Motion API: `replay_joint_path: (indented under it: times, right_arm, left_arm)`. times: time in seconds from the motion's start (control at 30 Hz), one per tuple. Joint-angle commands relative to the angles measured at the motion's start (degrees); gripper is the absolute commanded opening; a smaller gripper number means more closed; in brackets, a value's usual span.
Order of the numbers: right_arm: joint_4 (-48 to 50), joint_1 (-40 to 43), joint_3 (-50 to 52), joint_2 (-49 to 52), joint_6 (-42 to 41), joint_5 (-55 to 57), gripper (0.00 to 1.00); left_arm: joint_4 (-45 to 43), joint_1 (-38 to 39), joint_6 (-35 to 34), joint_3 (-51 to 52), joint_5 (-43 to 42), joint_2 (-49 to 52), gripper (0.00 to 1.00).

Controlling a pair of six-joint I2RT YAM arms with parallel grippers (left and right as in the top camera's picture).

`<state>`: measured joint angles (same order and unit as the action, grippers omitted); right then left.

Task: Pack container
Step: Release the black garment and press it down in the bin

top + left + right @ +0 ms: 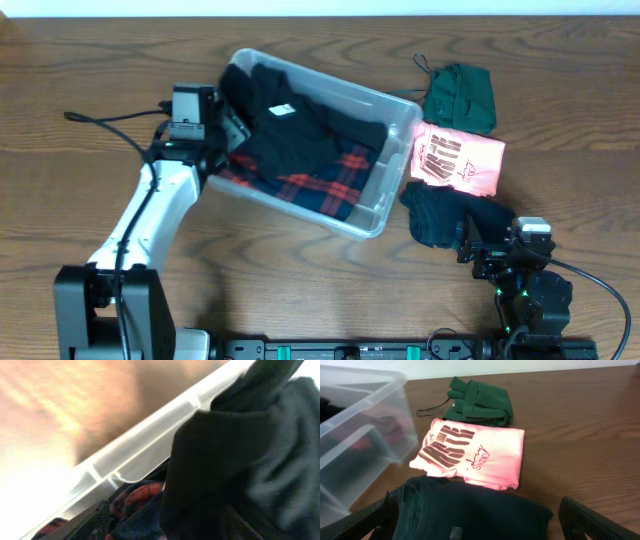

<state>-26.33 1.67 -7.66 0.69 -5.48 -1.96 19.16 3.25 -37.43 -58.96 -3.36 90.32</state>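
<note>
Left end effector [232,132] at container [385,180] rim, partly open; right end effector [477,505] spread wide above dark garment [470,522].

Beside the left pincer [230,140], a black garment [290,130] is lying over red-and-navy plaid cloth [335,185] inside the clear container [395,110]. Ahead of the right pincer [480,525], a near-black garment [470,510], a pink shirt [475,457] bearing dark lettering and a green garment [480,402] are resting on the brown wood-grain table [580,435].
</note>
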Motion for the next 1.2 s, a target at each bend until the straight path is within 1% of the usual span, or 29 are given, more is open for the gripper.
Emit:
replay_joint_path:
  times: [0.0,0.13,0.27,0.33,0.43,0.47,0.6,0.73,0.8,0.97,1.07,1.17]
  right_arm:
    - [-0.1,0.1,0.2,-0.3,-0.5,-0.4,0.99]
    - [-0.1,0.1,0.2,-0.3,-0.5,-0.4,0.99]
    - [-0.1,0.1,0.2,-0.3,-0.5,-0.4,0.99]
    - [-0.1,0.1,0.2,-0.3,-0.5,-0.4,0.99]
    - [-0.1,0.1,0.2,-0.3,-0.5,-0.4,0.99]
    - [-0.1,0.1,0.2,-0.3,-0.5,-0.4,0.99]
    - [-0.1,0.1,0.2,-0.3,-0.5,-0.4,0.99]
    - [-0.1,0.1,0.2,-0.3,-0.5,-0.4,0.99]
    - [-0.1,0.1,0.2,-0.3,-0.5,-0.4,0.99]
    - [-0.1,0.1,0.2,-0.3,-0.5,-0.4,0.99]
    - [-0.1,0.1,0.2,-0.3,-0.5,-0.4,0.99]
    - [-0.1,0.1,0.2,-0.3,-0.5,-0.4,0.99]
  left_arm:
    - [1.7,-1.5,6.7,1.0,4.0,0.3,0.71]
    - [0.8,-1.2,8.6,1.0,4.1,-2.1,0.74]
    - [0.7,-1.2,9.8,0.8,5.5,-6.7,0.76]
    - [-1.0,-1.1,11.0,0.3,4.4,-9.6,0.79]
    - [-4.1,-1.0,15.8,-2.3,0.4,-13.9,0.83]
    - [-4.0,-1.1,18.1,-4.2,0.4,-15.8,0.84]
    - [-2.5,-2.4,29.2,-7.6,2.1,-18.3,0.85]
    - [3.2,-4.9,40.9,-7.6,2.7,-16.1,0.85]
    - [6.0,-6.4,44.8,-7.6,2.7,-13.6,0.85]
    - [8.4,-8.9,50.7,-7.6,2.5,-7.6,0.84]
    - [10.3,-9.0,54.7,-7.6,2.5,-5.1,0.84]
    - [12.1,-9.0,56.8,-7.6,2.1,-3.0,0.84]
